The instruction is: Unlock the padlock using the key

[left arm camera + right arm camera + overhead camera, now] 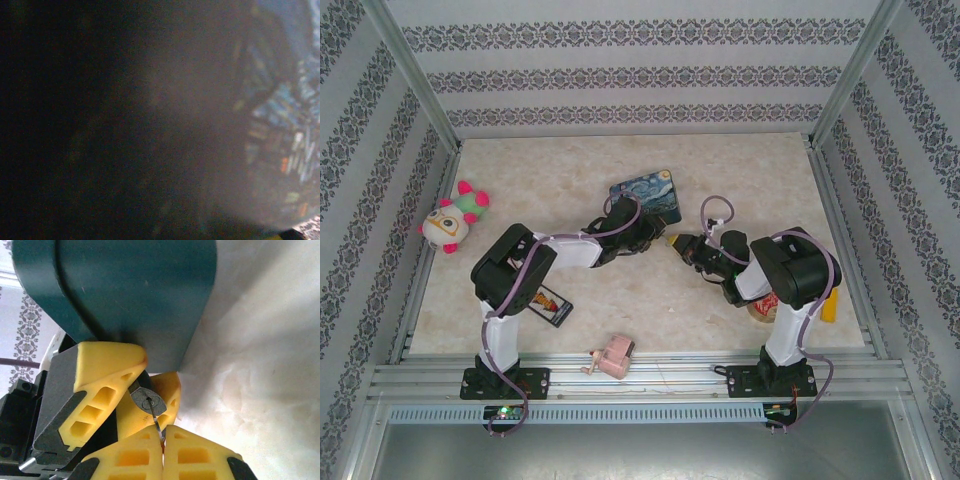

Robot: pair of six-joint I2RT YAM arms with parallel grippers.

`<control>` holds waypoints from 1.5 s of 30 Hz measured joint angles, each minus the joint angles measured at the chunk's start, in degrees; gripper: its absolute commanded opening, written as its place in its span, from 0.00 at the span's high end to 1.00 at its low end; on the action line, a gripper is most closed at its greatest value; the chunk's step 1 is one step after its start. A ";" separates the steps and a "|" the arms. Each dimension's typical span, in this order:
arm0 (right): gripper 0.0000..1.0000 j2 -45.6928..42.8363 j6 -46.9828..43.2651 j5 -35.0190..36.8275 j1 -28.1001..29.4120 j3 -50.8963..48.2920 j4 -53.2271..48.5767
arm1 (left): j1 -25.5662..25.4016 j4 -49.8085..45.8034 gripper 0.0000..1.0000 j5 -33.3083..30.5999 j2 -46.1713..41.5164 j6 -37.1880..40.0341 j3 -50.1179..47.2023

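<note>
The right gripper (163, 446) has its yellow pads pressed together on the key (158, 424), whose thin blade reaches up to the face of the padlock (146, 399). The left gripper (150, 382) clamps that padlock from both sides, just in front of the tin (125, 290) standing on the table (260, 390).

Nothing legible here, tbh. A swirly painting is printed on the blue-and-yellow painted rectangular tin (648, 198), but no lettering can be made out, and the print on the small dark flat card (551, 305) is too tiny to be read.
</note>
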 measured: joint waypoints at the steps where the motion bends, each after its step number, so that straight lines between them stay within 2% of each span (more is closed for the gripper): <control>1: 1.00 0.09 -0.11 -0.31 0.07 0.00 -0.02 | 0.00 -1.44 0.90 -0.02 -0.22 0.00 0.37; 9: 1.00 1.95 -0.11 -0.72 1.03 0.90 0.33 | 0.00 -4.70 0.90 -1.40 -0.68 0.02 0.79; 20: 1.00 2.34 -0.13 3.28 2.62 -0.46 2.75 | 0.00 -4.96 0.91 -1.64 -0.68 -0.66 1.01; 36: 1.00 0.17 -5.49 8.79 4.66 -3.10 4.39 | 0.00 -3.45 0.94 0.55 -0.68 -2.91 1.09; 45: 1.00 -1.09 -12.17 11.37 6.16 -3.19 3.21 | 0.07 -3.67 0.94 1.84 -0.70 -3.04 1.31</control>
